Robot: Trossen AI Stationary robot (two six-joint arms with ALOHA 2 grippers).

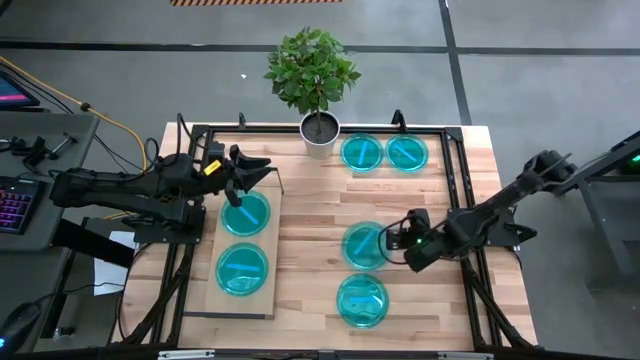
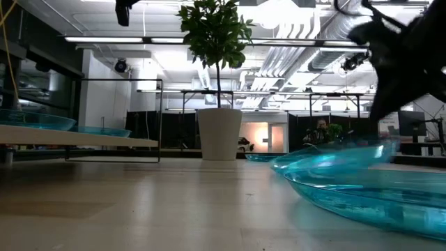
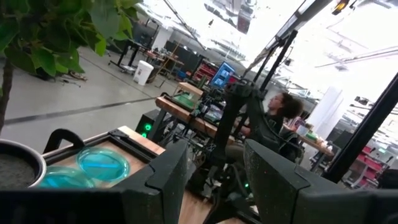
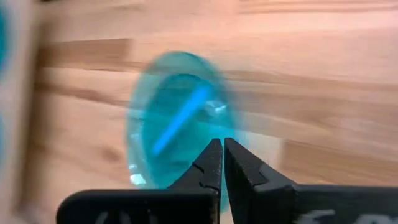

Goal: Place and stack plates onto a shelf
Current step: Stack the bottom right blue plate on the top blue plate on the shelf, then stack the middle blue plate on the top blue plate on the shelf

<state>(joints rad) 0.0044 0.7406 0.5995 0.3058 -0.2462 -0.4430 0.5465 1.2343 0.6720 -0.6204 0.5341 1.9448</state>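
Observation:
Six cyan-blue plates show in the high view. Two lie flat on the pale wooden shelf, at its far half and its near half. Two more lie at the table's far edge, and one lies near the near edge. My right gripper is shut at the right rim of the middle plate. My left gripper is open and holds nothing, raised over the shelf's far end. My right gripper is by the middle plate's rim on the table's right side, with nothing between its two fingers. The fingers come in low from the right. In the low view the plate is tilted, its right side raised and its opposite side low near the table.
A white pot with a leafy plant stands at the far edge, between the shelf and the far plates. A black frame rail runs round the tabletop. Bare wood lies between the shelf and the middle plate. A person sits beyond the table.

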